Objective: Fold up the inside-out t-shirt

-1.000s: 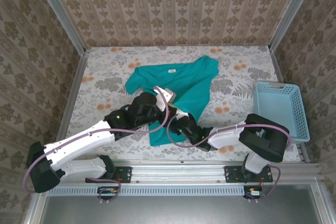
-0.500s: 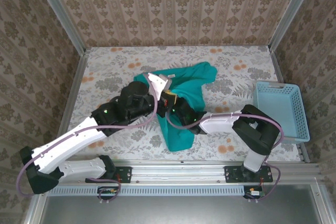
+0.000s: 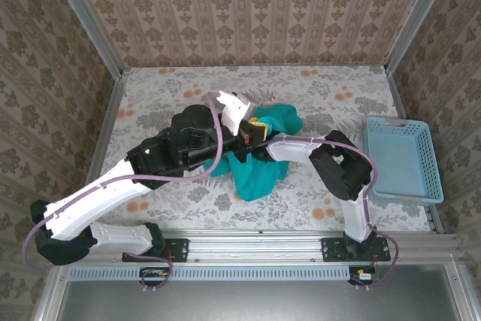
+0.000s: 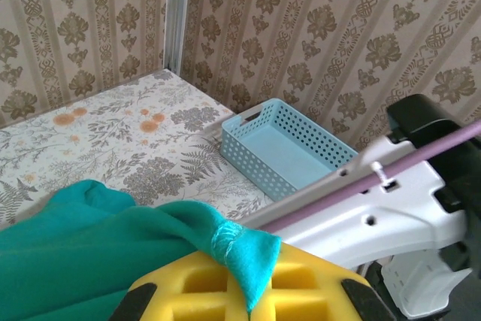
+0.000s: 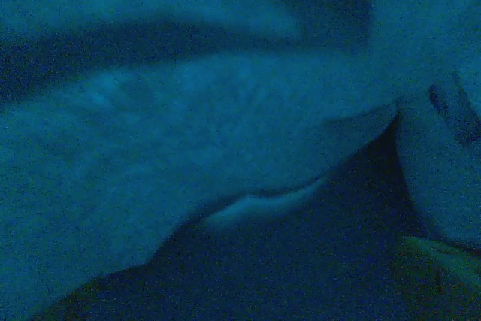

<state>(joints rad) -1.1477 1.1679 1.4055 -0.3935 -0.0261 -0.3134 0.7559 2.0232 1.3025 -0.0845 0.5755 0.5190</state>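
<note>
Left claw (image 3: 256, 126) pinches bunched t-shirt (image 3: 259, 174) on worktop (image 3: 150, 99); right claw smothered by fabric, fully open. Blue basket (image 3: 402, 157) at 3 o'clock, well apart.

t-shirt (image 3: 259, 174) partly beneath both arms

Gathers the inside-out t-shirt (image 3: 259, 174), flat and spread a second ago, into a crumpled heap near mid-table. Carries the left arm (image 3: 161, 157) farther from the near edge, with a fold of cloth drawn along. Stretches the right arm (image 3: 301, 146) out toward the back left, away from the near edge, wrist end now against the heap.
</note>
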